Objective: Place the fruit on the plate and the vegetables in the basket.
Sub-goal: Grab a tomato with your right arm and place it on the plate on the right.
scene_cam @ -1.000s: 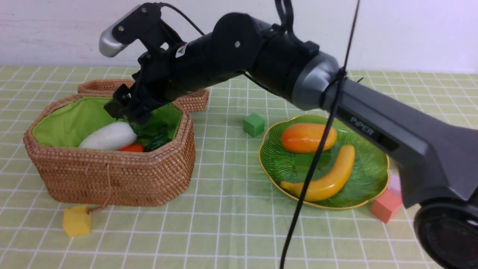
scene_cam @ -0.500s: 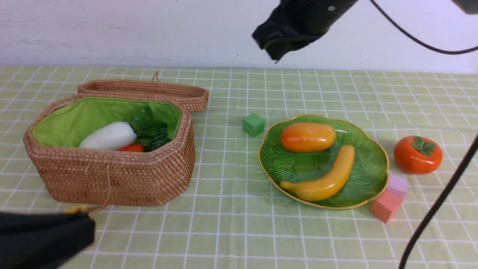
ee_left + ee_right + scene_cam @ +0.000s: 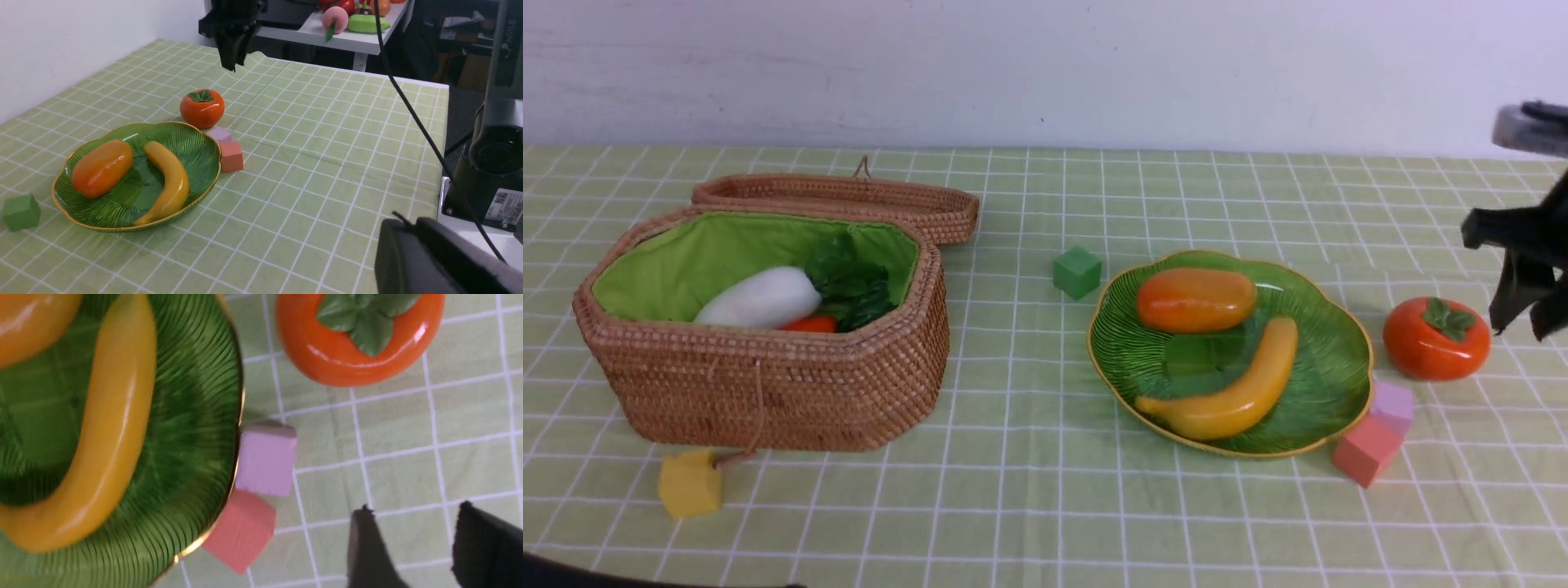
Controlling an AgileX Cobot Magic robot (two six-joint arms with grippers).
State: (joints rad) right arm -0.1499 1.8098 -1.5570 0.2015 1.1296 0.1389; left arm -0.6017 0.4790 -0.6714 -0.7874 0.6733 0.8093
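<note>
hovering off the table at the far right, the right gripper (image 3: 1521,327) hangs near the persimmon (image 3: 1436,339) without touching it. its two black fingers (image 3: 367,547) are spread apart with only checked cloth showing between them, grasping nothing. the persimmon sits upright, leafy cap up, on the green checked tablecloth (image 3: 1029,506), near the right rim of the plate (image 3: 1331,367) but outside it. on the plate lie the mango (image 3: 1196,300) at the far side and the banana (image 3: 1233,392) curving along the near side; whether the two touch cannot be told. a lilac cube (image 3: 1392,404) and a coral cube (image 3: 1366,449) are tucked against the plate's near right rim, and a green cube (image 3: 1077,272) stands just beside its far left rim. well apart on the left is the basket (image 3: 768,392), uncovered, with its lid (image 3: 841,200) lying behind it. inside, on the green lining, rest the white radish (image 3: 760,298), a sliver of the carrot (image 3: 810,324) and dark green leaves (image 3: 849,282). a yellow cube (image 3: 690,483) sits in front of the basket. the left gripper (image 3: 408,245) shows only as a dark blurred edge in its own wrist view, clenched.
</note>
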